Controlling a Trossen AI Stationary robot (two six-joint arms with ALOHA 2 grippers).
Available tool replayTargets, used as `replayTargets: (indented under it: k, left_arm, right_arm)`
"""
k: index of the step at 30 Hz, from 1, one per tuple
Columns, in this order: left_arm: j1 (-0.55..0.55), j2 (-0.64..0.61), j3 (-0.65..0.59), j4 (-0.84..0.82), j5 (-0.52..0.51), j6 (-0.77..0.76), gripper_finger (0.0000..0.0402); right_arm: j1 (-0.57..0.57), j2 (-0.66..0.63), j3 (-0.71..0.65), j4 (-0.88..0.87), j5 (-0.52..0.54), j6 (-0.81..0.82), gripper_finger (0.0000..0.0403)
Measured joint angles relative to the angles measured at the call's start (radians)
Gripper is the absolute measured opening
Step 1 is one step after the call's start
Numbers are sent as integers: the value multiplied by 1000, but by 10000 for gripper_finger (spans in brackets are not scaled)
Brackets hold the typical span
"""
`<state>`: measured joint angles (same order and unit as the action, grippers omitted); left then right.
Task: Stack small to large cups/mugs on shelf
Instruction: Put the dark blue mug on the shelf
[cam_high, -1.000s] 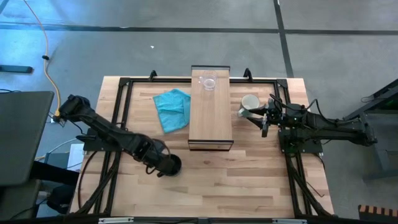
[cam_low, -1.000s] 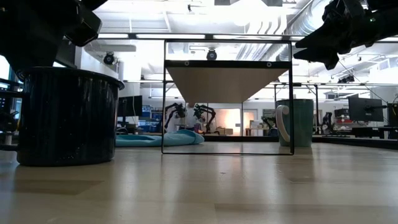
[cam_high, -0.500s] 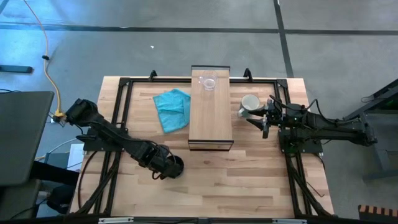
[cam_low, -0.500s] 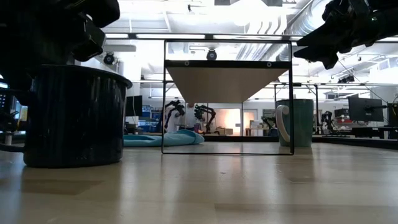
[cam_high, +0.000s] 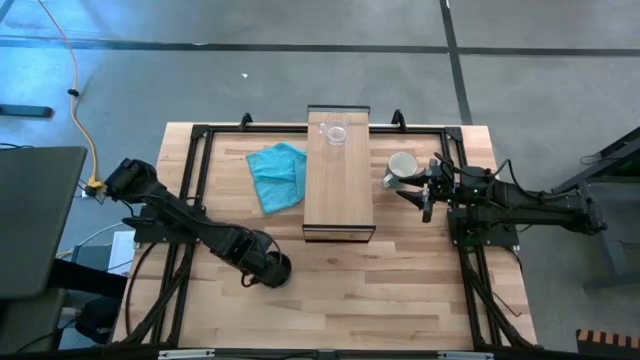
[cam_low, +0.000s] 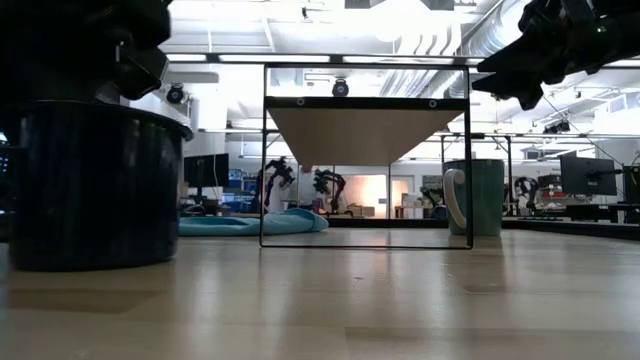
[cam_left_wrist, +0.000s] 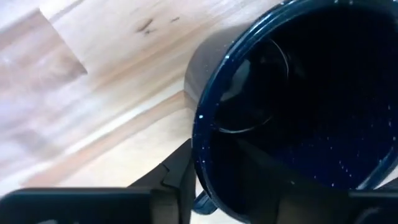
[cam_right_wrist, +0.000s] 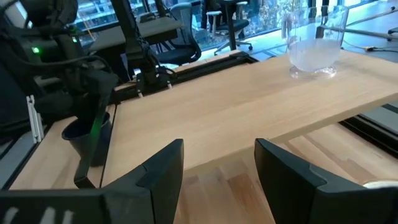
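The black mug (cam_low: 95, 185) stands upright near the table's front left, with my left gripper (cam_high: 268, 266) shut on it from above. The clear glass cup (cam_high: 336, 133) stands on the far end of the light-wood shelf (cam_high: 338, 190). The green mug (cam_high: 402, 164) stands on the table to the right of the shelf, its handle toward the near side. My right gripper (cam_right_wrist: 217, 174) is open and empty. It hovers just near-right of the green mug and points toward the shelf. My left gripper has the black mug by its rim (cam_left_wrist: 202, 155), coming from above. One finger (cam_left_wrist: 177, 180) lies outside the wall. The other is lost in the dark inside of the mug. The mug is upright; its base is on the table.
A teal cloth (cam_high: 278, 175) lies crumpled on the table to the left of the shelf. A black frame (cam_high: 200, 135) runs around the table's edges. There is bare wood between the black mug and the shelf's near end.
My left gripper has shifted the black mug a little, first toward the table's right edge, then back toward the left. The mug has stayed upright and in the hold.
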<state>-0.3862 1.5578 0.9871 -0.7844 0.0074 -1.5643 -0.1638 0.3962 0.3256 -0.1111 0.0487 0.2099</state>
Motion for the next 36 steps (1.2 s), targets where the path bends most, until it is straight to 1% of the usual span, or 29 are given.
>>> replayTargets:
  k: [6,10,16,23,27,32,36]
  left_arm:
    - [0,0,0,-39,-1,193,48]
    - [0,-1,0,-72,-24,248,29]
    - [24,-2,0,-94,-42,252,14]
    - [102,-9,0,-114,-46,216,13]
    - [151,-21,0,-126,-60,227,10]
    - [198,-58,-1,-185,-72,255,6]
    - [230,-111,-1,-224,-73,272,6]
  right_arm:
    - [0,0,0,29,0,15,188]
    - [0,0,0,30,0,45,188]
    - [0,0,0,33,1,82,188]
    - [0,0,0,62,1,106,188]
    - [0,0,0,68,1,127,188]
    - [1,0,0,69,1,131,188]
    - [1,0,0,70,1,131,188]
